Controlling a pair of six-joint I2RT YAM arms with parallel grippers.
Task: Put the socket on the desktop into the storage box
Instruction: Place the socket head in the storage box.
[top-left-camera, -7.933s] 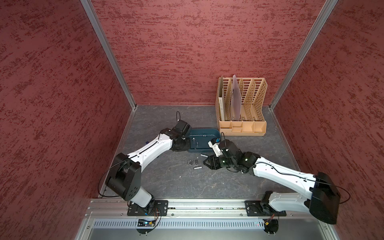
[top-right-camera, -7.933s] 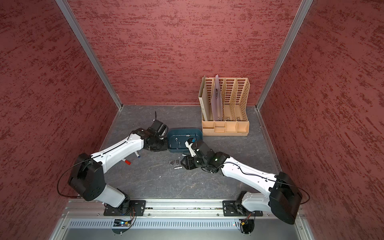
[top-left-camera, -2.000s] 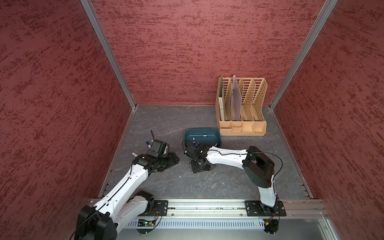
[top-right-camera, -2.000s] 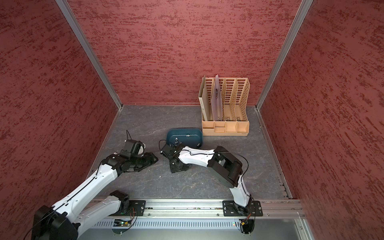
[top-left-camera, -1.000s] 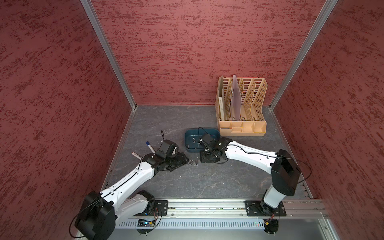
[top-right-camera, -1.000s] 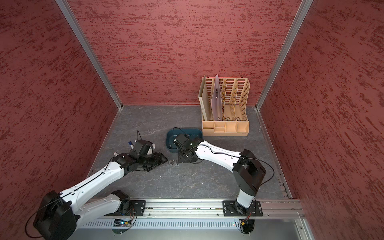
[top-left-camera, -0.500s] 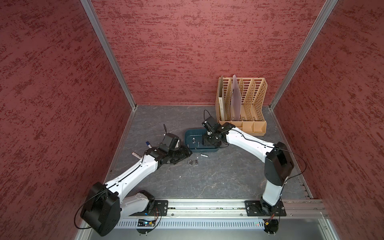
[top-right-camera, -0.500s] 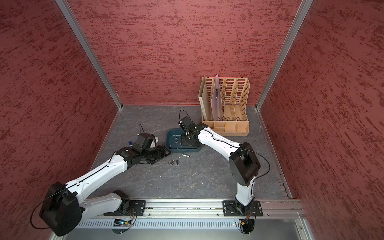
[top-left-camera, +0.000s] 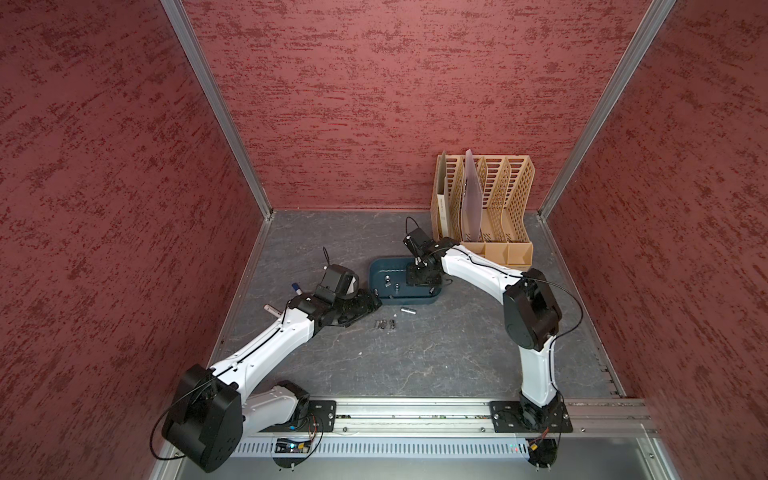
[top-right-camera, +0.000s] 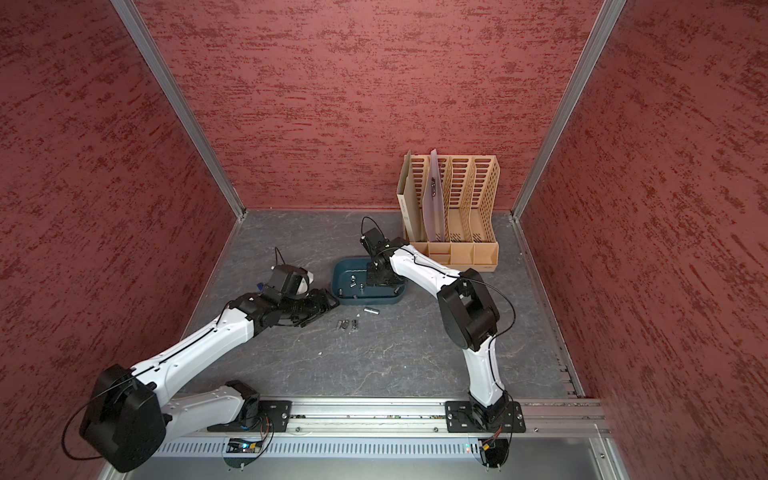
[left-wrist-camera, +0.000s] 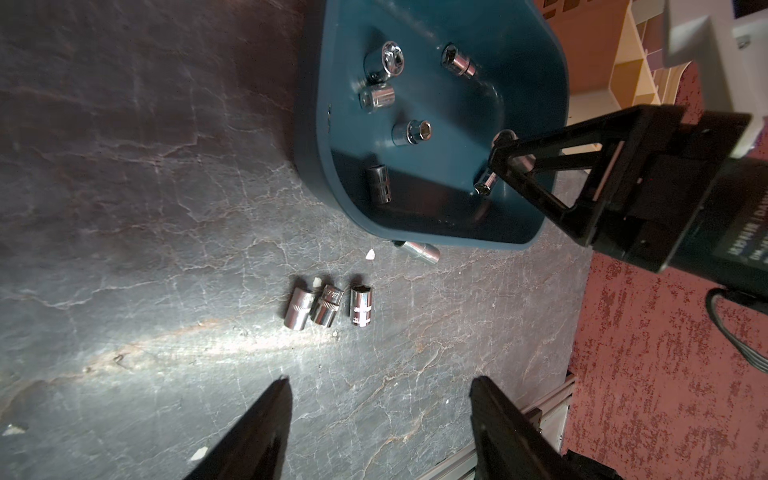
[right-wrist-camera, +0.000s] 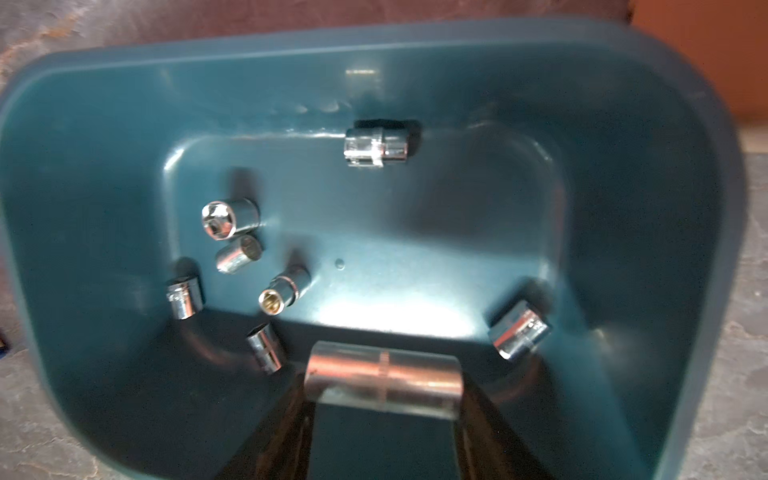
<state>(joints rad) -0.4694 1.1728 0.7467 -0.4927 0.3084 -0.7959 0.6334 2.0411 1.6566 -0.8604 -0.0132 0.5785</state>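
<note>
Holding a socket (right-wrist-camera: 382, 376) crosswise in my clenched right gripper (right-wrist-camera: 380, 388), I hover over the box (right-wrist-camera: 83, 145), where seven loose sockets (right-wrist-camera: 376, 145) lie on the floor below it. My left gripper (left-wrist-camera: 380, 380) gapes empty above the worktop (left-wrist-camera: 124, 166). Three sockets (left-wrist-camera: 326, 307) lie just ahead of it, and a lone socket (left-wrist-camera: 419, 251) lies beyond them, beside the box wall.

socket (right-wrist-camera: 383, 380) clamped in tool (right-wrist-camera: 382, 401), over storage box (right-wrist-camera: 374, 43)

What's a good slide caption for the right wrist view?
Right gripper holds a chrome cylindrical socket over the dark teal plastic storage box.
</note>
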